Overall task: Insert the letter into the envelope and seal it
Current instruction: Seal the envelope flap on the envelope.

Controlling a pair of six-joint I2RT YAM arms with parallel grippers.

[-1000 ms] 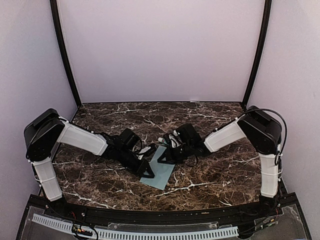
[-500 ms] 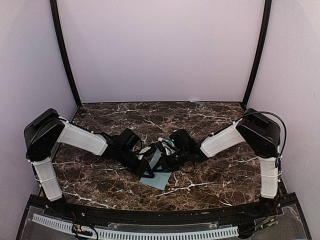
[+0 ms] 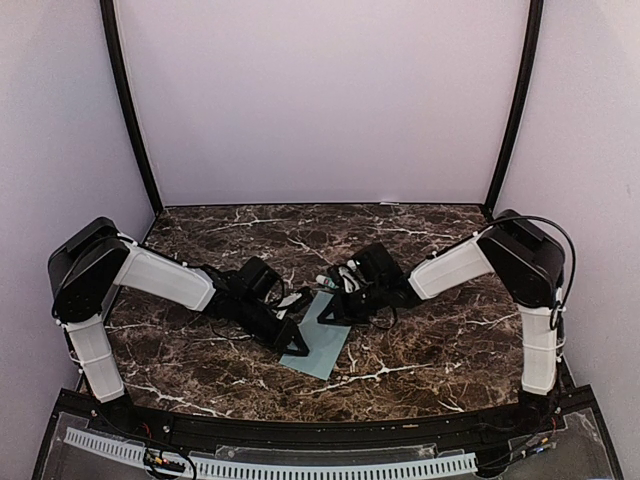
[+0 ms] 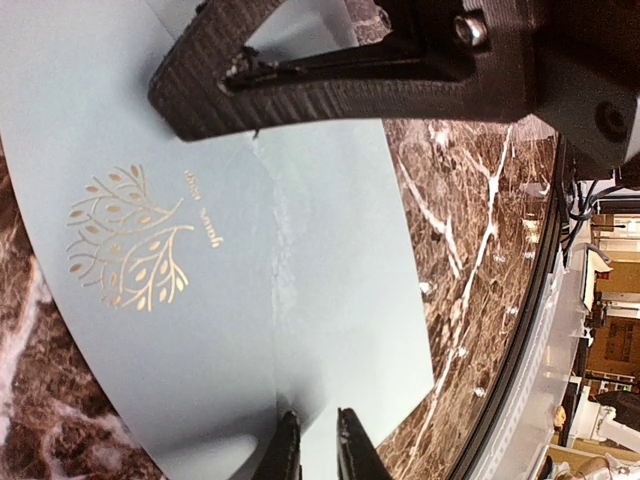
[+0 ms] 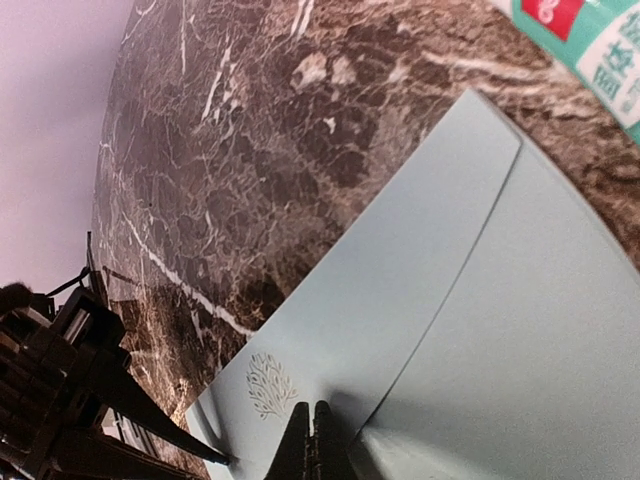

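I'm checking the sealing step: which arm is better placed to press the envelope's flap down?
Right, probably. The right gripper, shut, touches the envelope beside the gold tree on its flap, ready to rub along it. The left gripper sits at the envelope's edge, apparently steadying it.

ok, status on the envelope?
Left gripper: jaws nearly closed at envelope edge, grip unclear. Right gripper: jaws shut, tips on envelope near gold emblem. Glue stick beside envelope corner, not on it.

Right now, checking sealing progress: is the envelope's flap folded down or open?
Folded down: the flap of the envelope lies over its body, the right tool pressing it. Stuck or not: cannot tell.
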